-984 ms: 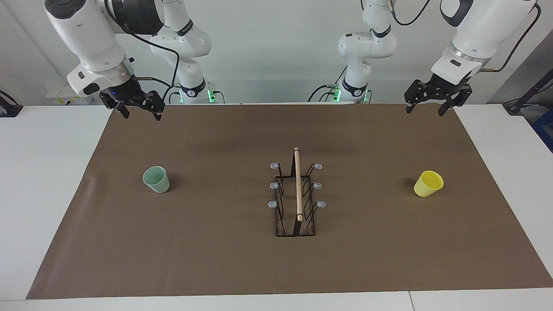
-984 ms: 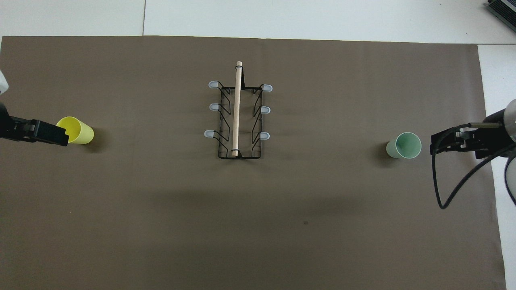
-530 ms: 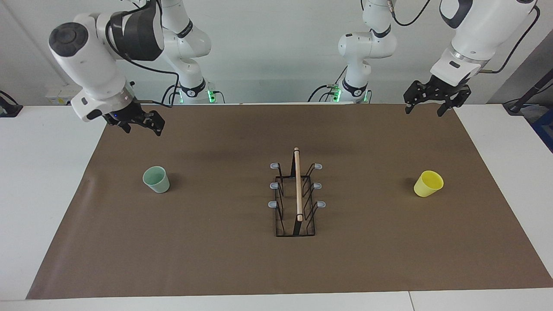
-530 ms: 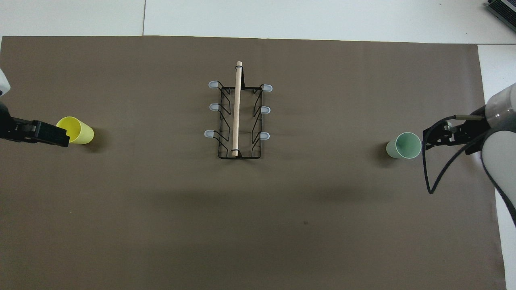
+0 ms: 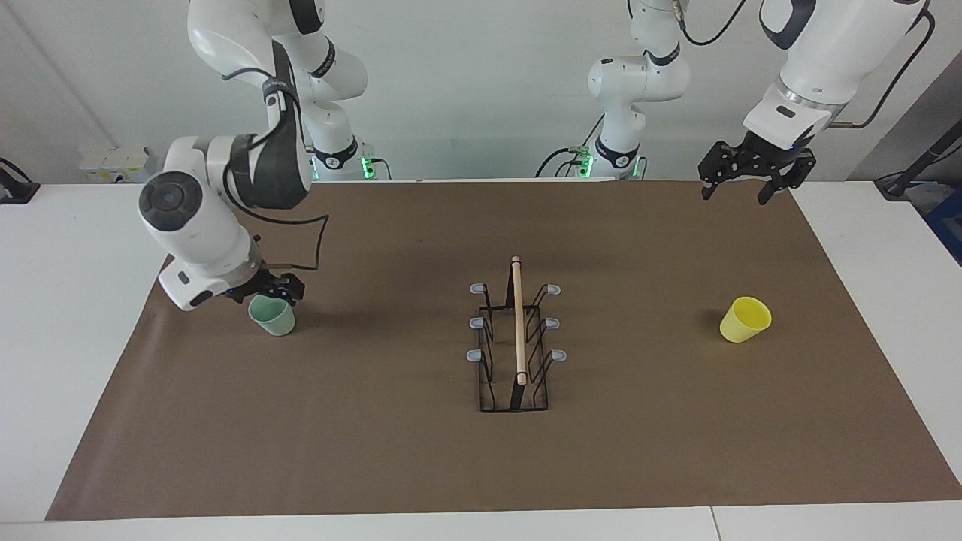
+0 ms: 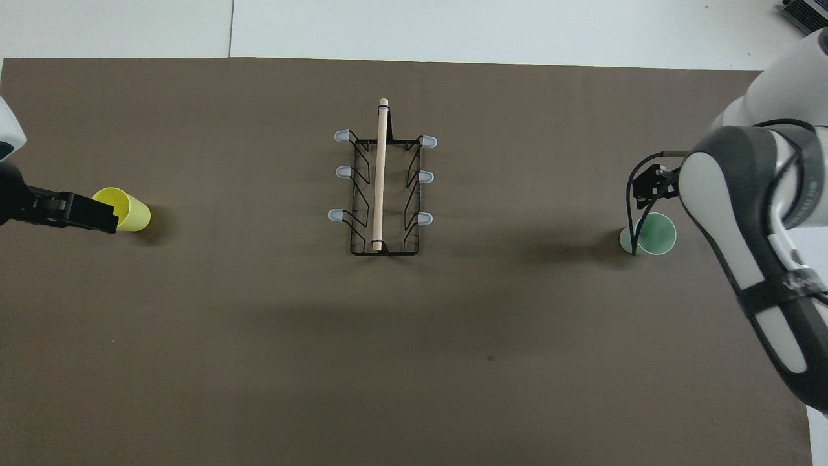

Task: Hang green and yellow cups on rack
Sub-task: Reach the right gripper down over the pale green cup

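The rack (image 5: 515, 338) stands in the middle of the brown mat, with all its prongs bare; it also shows in the overhead view (image 6: 381, 188). The green cup (image 5: 274, 319) stands mouth up toward the right arm's end. My right gripper (image 5: 268, 293) is low, open, at the cup's rim on the side away from the robots; I cannot tell whether it touches. It shows in the overhead view (image 6: 654, 189) next to the green cup (image 6: 654, 234). The yellow cup (image 5: 745, 319) stands toward the left arm's end. My left gripper (image 5: 735, 197) is open and empty, high over its end of the mat.
The brown mat (image 5: 376, 451) covers most of the white table (image 5: 60, 338). The right arm's elbow and forearm (image 6: 750, 213) hang over that end of the mat. A cable loops beside the right wrist (image 5: 319, 240).
My right arm has swung down and forward from over its end of the mat to the green cup's rim. The left gripper has barely moved. Cups and rack stay put.
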